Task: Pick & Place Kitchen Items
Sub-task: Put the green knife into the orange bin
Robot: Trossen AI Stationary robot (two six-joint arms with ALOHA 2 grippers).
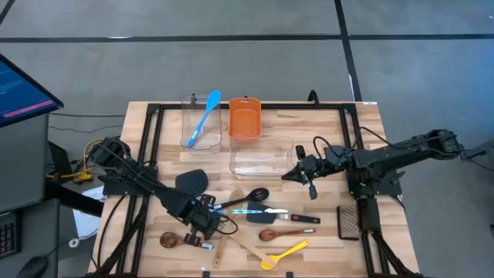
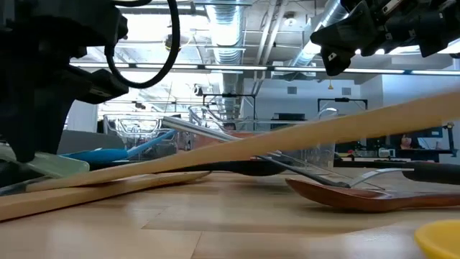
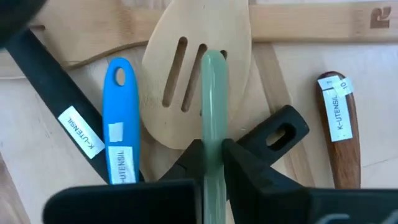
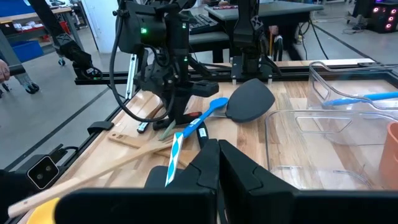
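1. The left gripper is low over the pile of kitchen tools at the front of the table. In its own wrist view its two dark fingers are closed tight on a thin pale green handle.
2. Under that handle lies a wooden slotted spatula. A blue handle with a white label lies beside it, and a black handle lies on the blue one's other side. A dark brown wooden handle lies on the far side, apart from the others.
3. Just beside the left gripper, toward the back of the table, is a black turner.
4. At the back, a blue spatula leans in a clear tub. Next to it is an orange bin, and a bigger clear tub sits in front of that.
5. In the middle front lie a black ladle, a blue and white tool, a black spatula and a brown wooden spoon. A yellow spoon is nearest the front edge.
6. The right gripper hangs in the air near the bigger clear tub. Its fingers look closed, with nothing between them, but I am not quite sure.
7. A flat black grater lies on the right, away from the pile.
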